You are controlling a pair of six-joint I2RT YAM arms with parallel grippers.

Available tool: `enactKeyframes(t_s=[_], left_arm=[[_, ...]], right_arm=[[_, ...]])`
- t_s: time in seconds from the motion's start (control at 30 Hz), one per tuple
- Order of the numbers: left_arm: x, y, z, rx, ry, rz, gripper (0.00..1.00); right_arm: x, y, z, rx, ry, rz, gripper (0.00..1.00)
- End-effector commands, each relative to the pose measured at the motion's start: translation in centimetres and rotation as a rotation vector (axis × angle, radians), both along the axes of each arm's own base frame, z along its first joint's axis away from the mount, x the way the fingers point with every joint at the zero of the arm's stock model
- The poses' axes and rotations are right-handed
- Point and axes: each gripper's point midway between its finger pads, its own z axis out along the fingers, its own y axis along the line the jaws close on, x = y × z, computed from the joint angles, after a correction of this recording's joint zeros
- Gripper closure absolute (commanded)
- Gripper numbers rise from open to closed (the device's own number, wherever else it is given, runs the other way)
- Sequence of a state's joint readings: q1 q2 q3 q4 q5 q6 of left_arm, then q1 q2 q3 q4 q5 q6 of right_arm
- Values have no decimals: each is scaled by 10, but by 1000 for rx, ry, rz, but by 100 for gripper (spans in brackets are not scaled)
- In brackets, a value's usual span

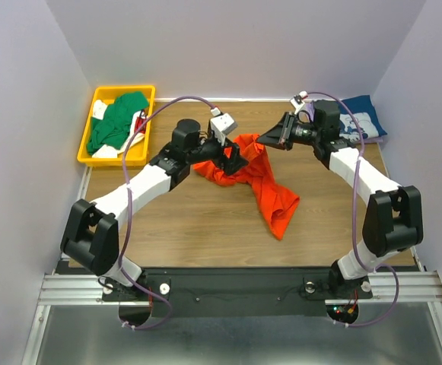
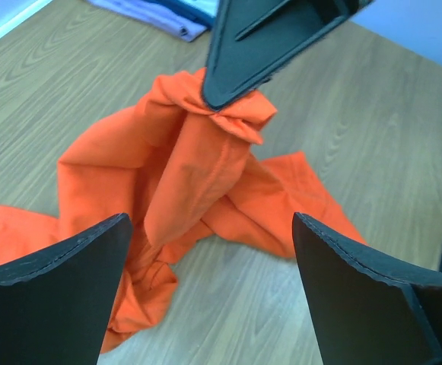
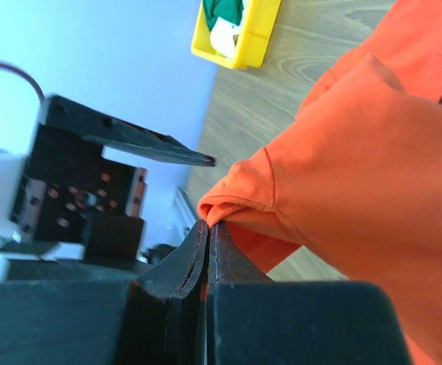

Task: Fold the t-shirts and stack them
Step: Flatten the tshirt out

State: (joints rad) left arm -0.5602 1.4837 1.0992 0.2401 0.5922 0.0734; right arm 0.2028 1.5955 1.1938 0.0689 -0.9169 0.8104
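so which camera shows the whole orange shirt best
Top external: the whole orange shirt shows, bunched up with one end trailing toward the near edge. The left wrist view cuts off its edges; the right wrist view shows a large part of it, also cut off.

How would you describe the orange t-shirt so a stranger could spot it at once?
Near the middle of the wooden table, a crumpled t-shirt trails from the right gripper, its jaws shut. It alone is bright orange, unlike the green t-shirt and navy t-shirt.
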Motion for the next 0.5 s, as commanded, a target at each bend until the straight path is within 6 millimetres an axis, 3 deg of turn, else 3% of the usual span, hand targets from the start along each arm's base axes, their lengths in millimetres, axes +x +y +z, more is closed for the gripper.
enactKeyframes(t_s=[0.0,0.1,0.2,0.37,0.47], left_arm=[[15,-9,18,-10,-80,113,2],[16,-18,11,41,-103,153,2],[25,-13,2,119,-153,256,2],[42,-2,-1,164,-202,372,2],[56,9,1,201,-261,446,9]], right_arm=[[5,10,41,88,-30,-70,99],[13,13,34,111,55,-105,99],[20,14,28,130,128,-141,99],[21,17,36,167,176,-136,99],[16,19,40,180,195,-121,99]])
